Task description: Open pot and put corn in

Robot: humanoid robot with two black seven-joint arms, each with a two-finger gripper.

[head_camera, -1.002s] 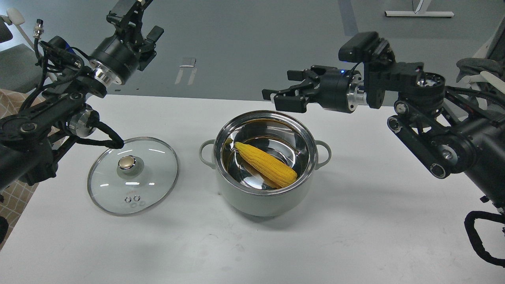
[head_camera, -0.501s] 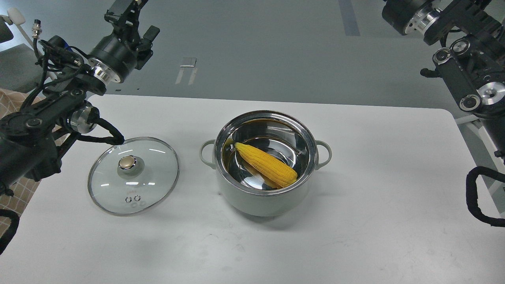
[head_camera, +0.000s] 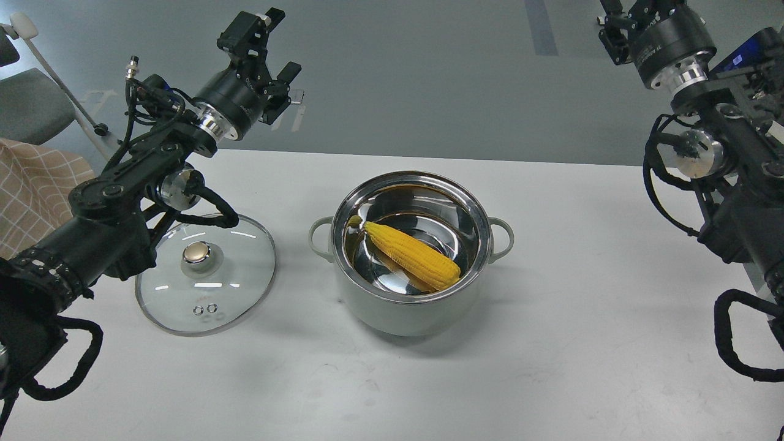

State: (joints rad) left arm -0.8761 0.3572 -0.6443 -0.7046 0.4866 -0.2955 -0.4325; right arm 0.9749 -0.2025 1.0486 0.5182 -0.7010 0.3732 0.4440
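The pale grey-green pot [head_camera: 404, 312] stands uncovered at the table's middle. The yellow corn [head_camera: 413, 256] lies slanted inside it on the steel bottom. The glass lid [head_camera: 236, 288] with its gold knob [head_camera: 196, 252] lies flat on the table to the pot's left. My left gripper [head_camera: 272, 46] is raised above the table's far edge, up and left of the pot, open and empty. My right gripper [head_camera: 631, 21] is raised high at the top right, far from the pot. Its fingertips are cut off by the view's top edge.
The white table [head_camera: 551, 367] spans the view. My left forearm hangs over the lid's left rim. A grey chair [head_camera: 30, 110] and a checked cloth [head_camera: 37, 184] are off the table's left edge. Grey floor lies beyond the far edge.
My right arm has pulled away from above the pot, up to the top right corner. My left arm has swung right, its gripper closer to the centre. Pot, corn and lid have not moved.
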